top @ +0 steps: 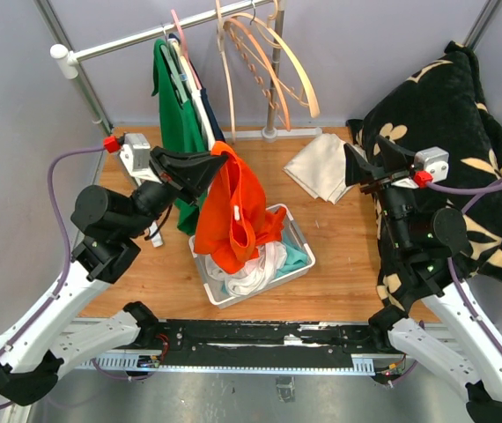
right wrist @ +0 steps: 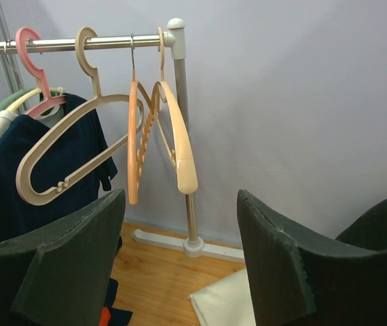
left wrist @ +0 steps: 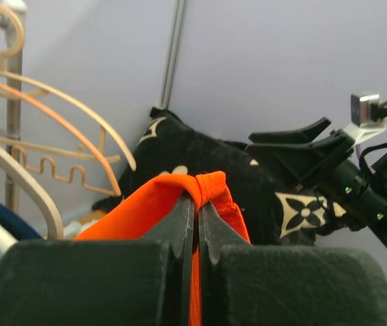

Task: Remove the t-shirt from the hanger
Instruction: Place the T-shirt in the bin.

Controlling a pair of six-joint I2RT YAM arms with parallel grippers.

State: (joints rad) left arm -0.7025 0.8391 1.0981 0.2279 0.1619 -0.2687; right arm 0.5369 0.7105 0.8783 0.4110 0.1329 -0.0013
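My left gripper (top: 222, 161) is shut on a bunched fold of the orange t-shirt (top: 238, 207). The shirt hangs from the jaws down into the white basket (top: 302, 243). In the left wrist view the orange t-shirt (left wrist: 146, 207) is pinched between the closed fingertips of the left gripper (left wrist: 197, 204). No hanger shows inside it. Several bare hangers (top: 269, 62) hang on the rail (top: 145, 35) behind. My right gripper (top: 353, 167) is open and holds nothing, off to the right of the shirt. In its own view the right gripper (right wrist: 180, 197) faces the hangers (right wrist: 98, 146).
A green shirt (top: 176, 106) and a navy garment (right wrist: 37, 170) hang on the rail's left end. The basket holds white and teal clothes. A folded cream cloth (top: 321, 167) lies on the table under the right gripper. A black floral blanket (top: 449, 132) fills the right side.
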